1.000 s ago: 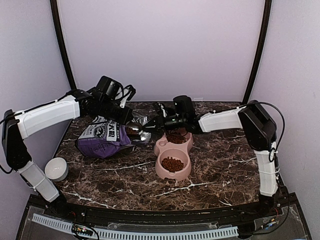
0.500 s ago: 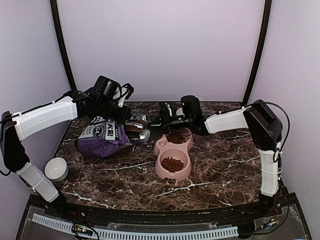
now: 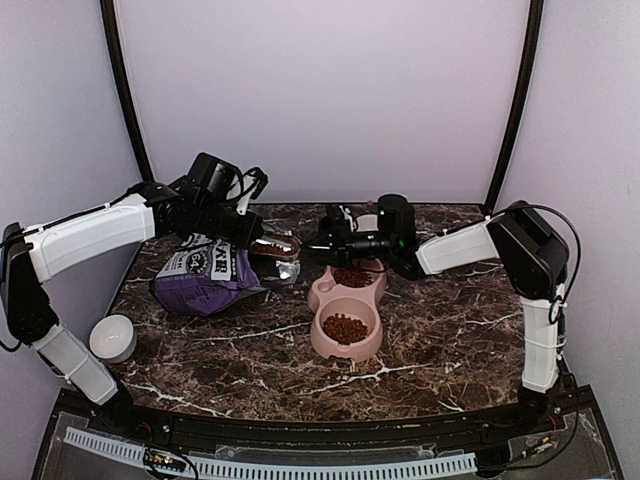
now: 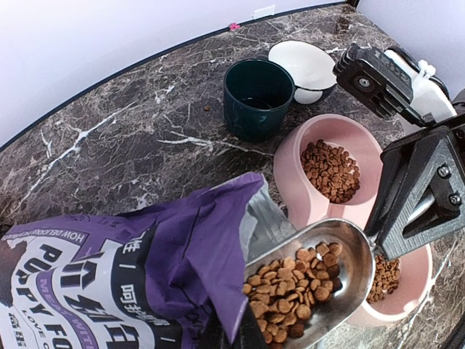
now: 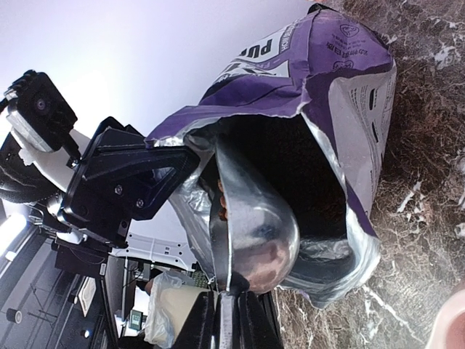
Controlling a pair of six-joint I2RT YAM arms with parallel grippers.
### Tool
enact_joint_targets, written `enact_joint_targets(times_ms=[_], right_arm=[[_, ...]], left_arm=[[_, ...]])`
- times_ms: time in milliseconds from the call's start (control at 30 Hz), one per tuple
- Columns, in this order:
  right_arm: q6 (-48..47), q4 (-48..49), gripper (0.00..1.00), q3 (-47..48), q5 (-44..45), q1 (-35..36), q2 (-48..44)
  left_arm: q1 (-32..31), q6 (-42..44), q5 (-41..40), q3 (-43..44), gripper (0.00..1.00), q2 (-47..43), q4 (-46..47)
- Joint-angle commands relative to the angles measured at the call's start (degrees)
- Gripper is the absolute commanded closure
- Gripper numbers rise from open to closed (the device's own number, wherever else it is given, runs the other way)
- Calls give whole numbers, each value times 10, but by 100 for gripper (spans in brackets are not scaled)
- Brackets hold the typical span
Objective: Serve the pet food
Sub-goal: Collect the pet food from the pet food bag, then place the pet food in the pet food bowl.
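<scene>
Right now, in the top view, the left gripper point(image 3: 248, 236) sits left of ctr, pinched tight on the upper lip of the purple bag point(image 3: 200, 275). The bag lies on its side on the marble table point(image 3: 440, 340) w/ its mouth facing frame right. The right gripper point(image 3: 322, 244) reaches in from the right at mid-frame, fingers narrowed onto the handle of a metal scoop point(image 3: 278, 252). The scoop is btw the bag mouth & the pink double bowl point(image 3: 372, 340).

Left wrist view: scoop at btm ctr-right, just outside the foil-lined opening, approx half full of pet food point(image 4: 290, 291), reddish-brown pellets heaped toward the bag end. More of it is in the double bowl at frame right: a layer in the upper compartment, some in the lower one, partly hidden behind scoop & black fingers. Upper ctr: dark green cup point(image 4: 258, 98) w/ a white bowl point(image 4: 301, 65) just beside it.

Right wrist view: scoop's shiny underside at ctr, in front of the dark bag opening, handle running to the btm edge btw that arm's fingers point(image 5: 190, 329). The other arm's black fingers clamp the bag rim at frame left.

A small white dish point(image 3: 113, 337) sits lower left in the top view, well apart from the rest.
</scene>
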Motion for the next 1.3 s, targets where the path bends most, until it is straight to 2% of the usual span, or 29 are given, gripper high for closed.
enact_joint_targets(times_ms=[0,433,633,800,1267], right_arm=[[25,67,100,-20,-16,-7,-37],[-24,16,100,-95,-6,-15,-89],[-79,-56,100,-123,-4,-27,-126],[-96,-69,100,-164,-11,-43,-164],[-247,-268,100,-210,8,-87,-282]], left_arm=[[-3,2,-11,-3,100,-46,56],[-3,3,-24,-12,100,-61,63],[-3,6,-33,-13,100,-60,63],[-3,7,-35,-14,100,-59,62],[-3,7,-35,-12,100,-52,58]])
